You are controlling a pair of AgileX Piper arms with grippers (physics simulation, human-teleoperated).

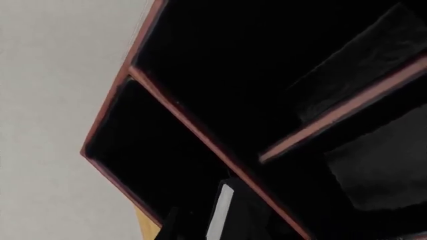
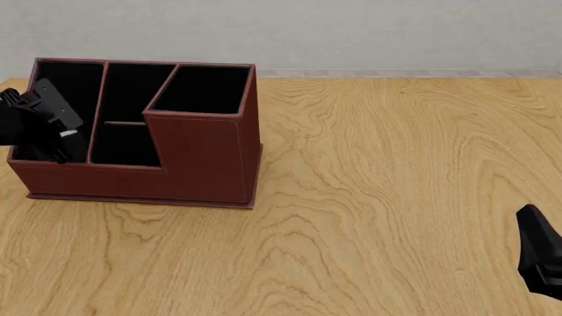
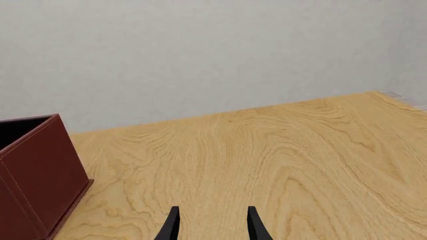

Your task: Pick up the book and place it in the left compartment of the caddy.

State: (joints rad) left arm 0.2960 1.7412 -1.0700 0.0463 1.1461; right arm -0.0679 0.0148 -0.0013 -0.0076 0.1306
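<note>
The reddish-brown caddy (image 2: 202,158) stands at the table's far left. My left gripper (image 2: 54,131) reaches down into its left compartment (image 2: 72,82), the long narrow black-lined slot. In the left wrist view that slot (image 1: 147,145) runs beside a thin reddish divider. The book (image 1: 221,210), black with a white page edge, stands inside it between my fingers. One finger (image 1: 172,225) shows apart from the book, so the jaws look open. My right gripper (image 3: 212,215) is open and empty low over the table, at the front view's lower right (image 2: 534,227).
The caddy's tall square compartment (image 2: 200,89) rises at its right end, with two small middle compartments (image 2: 123,141) beside it. Bare wooden tabletop (image 2: 395,164) spreads to the right of the caddy. A grey wall (image 3: 200,50) stands behind the table.
</note>
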